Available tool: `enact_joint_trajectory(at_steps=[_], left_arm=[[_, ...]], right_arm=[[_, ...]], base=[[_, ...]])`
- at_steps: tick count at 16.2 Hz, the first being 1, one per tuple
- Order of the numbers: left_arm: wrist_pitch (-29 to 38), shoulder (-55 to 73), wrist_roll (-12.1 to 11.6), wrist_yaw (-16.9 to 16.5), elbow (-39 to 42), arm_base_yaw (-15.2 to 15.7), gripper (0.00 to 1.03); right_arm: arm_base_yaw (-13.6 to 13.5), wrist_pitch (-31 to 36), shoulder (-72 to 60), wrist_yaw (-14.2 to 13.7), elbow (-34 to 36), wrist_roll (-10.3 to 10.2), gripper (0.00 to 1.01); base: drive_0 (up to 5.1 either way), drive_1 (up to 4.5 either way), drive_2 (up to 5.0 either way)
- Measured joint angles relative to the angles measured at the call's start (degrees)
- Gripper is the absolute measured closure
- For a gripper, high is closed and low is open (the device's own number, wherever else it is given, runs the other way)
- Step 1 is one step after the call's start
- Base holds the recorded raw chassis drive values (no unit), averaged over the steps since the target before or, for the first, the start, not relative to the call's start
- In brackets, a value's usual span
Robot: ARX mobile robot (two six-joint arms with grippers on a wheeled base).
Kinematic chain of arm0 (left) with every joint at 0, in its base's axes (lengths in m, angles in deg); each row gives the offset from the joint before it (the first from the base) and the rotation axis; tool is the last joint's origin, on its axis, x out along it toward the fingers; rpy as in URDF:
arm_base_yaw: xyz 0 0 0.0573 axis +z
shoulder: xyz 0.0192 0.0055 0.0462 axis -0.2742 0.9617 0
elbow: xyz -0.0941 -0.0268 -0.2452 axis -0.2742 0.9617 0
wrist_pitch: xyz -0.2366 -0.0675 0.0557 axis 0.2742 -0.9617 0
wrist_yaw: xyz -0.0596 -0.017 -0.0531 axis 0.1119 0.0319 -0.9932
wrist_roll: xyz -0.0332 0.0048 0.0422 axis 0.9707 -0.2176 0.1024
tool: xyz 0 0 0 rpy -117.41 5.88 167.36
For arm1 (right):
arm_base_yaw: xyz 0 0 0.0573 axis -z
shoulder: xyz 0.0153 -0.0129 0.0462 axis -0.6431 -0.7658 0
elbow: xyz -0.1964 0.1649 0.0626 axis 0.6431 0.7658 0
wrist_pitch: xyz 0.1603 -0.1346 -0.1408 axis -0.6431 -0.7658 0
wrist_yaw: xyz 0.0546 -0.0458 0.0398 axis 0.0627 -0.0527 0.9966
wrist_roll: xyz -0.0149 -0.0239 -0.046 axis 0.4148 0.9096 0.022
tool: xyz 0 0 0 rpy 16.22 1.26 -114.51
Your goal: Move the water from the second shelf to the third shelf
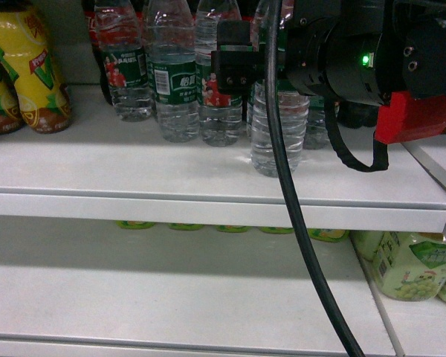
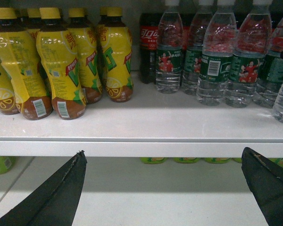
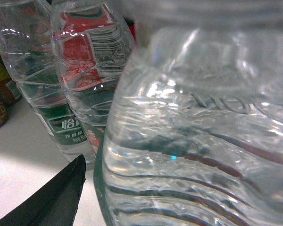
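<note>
Here, the water bottle (image 1: 278, 134) at the shelf (image 1: 134, 175) front is closely bracketed by the right gripper (image 1: 264, 71), grip unclear, for lifting; the left gripper (image 2: 162, 188) is held wide open.

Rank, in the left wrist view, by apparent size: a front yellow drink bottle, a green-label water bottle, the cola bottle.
1. Yellow drink bottle: largest, though it stands nearest the camera.
2. Water bottle: close behind, with its cap cut off by the frame.
3. Cola bottle: smallest, at the back and half hidden.
</note>
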Motion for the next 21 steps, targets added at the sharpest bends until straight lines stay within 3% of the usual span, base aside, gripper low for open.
enact_joint_trajectory(at_steps=[2,3,4,5,10,15,19,21], left_arm=[[0.0,0.0,0.0,0.0,0.0,0.0,0.05],[0.0,0.0,0.0,0.0,0.0,0.0,0.05],[0.0,0.0,0.0,0.0,0.0,0.0,0.05],[0.0,0.0,0.0,0.0,0.0,0.0,0.05],[0.0,0.0,0.0,0.0,0.0,0.0,0.05],[0.0,0.0,0.0,0.0,0.0,0.0,0.05],[0.0,0.0,0.0,0.0,0.0,0.0,0.05],[0.0,0.0,0.0,0.0,0.0,0.0,0.05]], right_arm=[[0.0,-0.2,-0.4,-0.8,-0.2,-0.1,0.03],[-0.2,-0.3,-0.6,-1.5,-0.4,-0.5,0.21],[-0.5,-0.2,-0.6,-2.3,-0.4,-0.4,0.5],[-0.8,-0.1,0.7,-1.7,1.0,-0.5,0.57],[-0.8,-0.4,5.6,-0.9,6.5,-1.9,0.58],[-0.7,-1.2,25.3,-0.1,26.8,-0.3,0.58],[3.4,-7.8,43.8,2.0,37.2,0.1,0.58],[8.0,-13.8,54.5,3.6,41.0,0.0,0.58]], base=[[0.0,0.0,0.0],[0.0,0.0,0.0],[0.0,0.0,0.0],[0.0,0.0,0.0],[0.0,0.0,0.0],[0.0,0.0,0.0],[0.0,0.0,0.0],[0.0,0.0,0.0]])
